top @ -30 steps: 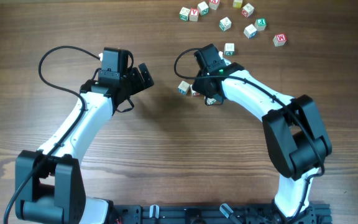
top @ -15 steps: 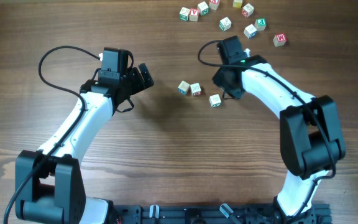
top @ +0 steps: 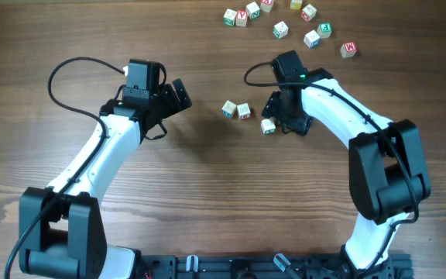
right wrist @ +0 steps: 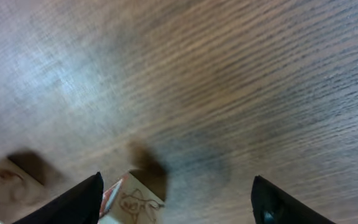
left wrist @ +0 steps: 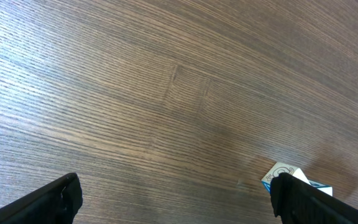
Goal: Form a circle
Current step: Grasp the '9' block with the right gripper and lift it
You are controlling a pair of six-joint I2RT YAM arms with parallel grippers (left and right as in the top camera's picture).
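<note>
Three small white letter cubes lie mid-table as the circle. Two of them [top: 228, 109] [top: 244, 111] touch, and the third cube [top: 268, 125] sits a little to their lower right. My right gripper [top: 286, 117] hovers open at that third cube. In the right wrist view this cube [right wrist: 132, 202] shows between the fingers, close to the left one, with the gripper [right wrist: 176, 202] not closed on it. My left gripper [top: 178, 94] is open to the left of the cubes, holding nothing. In the left wrist view the gripper [left wrist: 176, 202] has one cube [left wrist: 283, 173] peeking from behind its right finger.
Several loose letter cubes [top: 281, 29] lie scattered along the far edge of the table, from one [top: 231, 15] at the left to a red-lettered one [top: 349, 49] at the right. Black cables loop above both wrists. The wooden table [top: 207, 194] is bare toward the front.
My right gripper has pulled off the cubes to the right and back down, uncovering the third cube, and its jaws have opened. The left arm has not moved.
</note>
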